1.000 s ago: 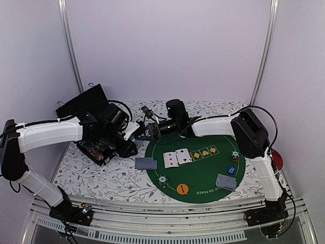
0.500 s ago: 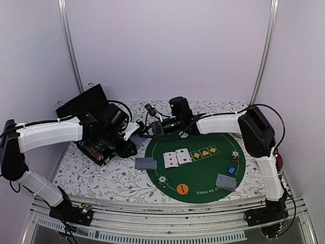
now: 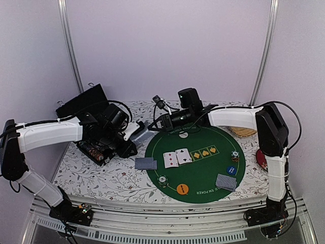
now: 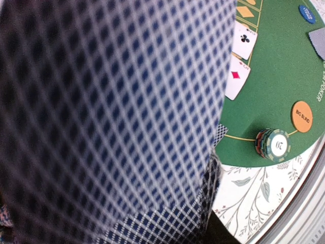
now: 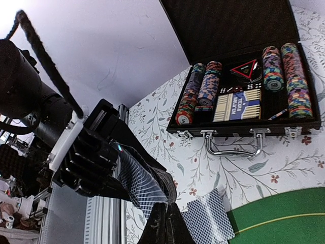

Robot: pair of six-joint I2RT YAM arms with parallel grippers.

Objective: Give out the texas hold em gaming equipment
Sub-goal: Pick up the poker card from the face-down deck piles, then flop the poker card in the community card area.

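Observation:
My left gripper [image 3: 131, 137] is shut on a deck of grey-blue-backed playing cards [image 5: 139, 185], left of the green round poker mat [image 3: 203, 173]. One card back [image 4: 111, 117] blurs most of the left wrist view and hides the fingers. My right gripper [image 5: 167, 216] is shut, its tips pinching the edge of the deck's bent top card. On the mat lie two face-up cards [image 3: 177, 157], a face-down pair [image 3: 226, 181], two chip stacks [image 3: 162, 180] [image 3: 234, 155], and orange [image 3: 183, 189], blue [image 3: 231, 170] and white [image 3: 183, 134] discs. Another face-down pair [image 3: 145, 163] lies at the mat's left edge.
An open black chip case [image 5: 244, 96] with chip rows and a boxed deck stands at the back left, behind my left gripper. A tan woven mat [image 3: 241, 131] and a red cushion [image 3: 262, 157] lie beyond the poker mat's right side.
My right gripper closed at the deck and has drawn back to the right and up, away from the left gripper. The left arm stayed in place.

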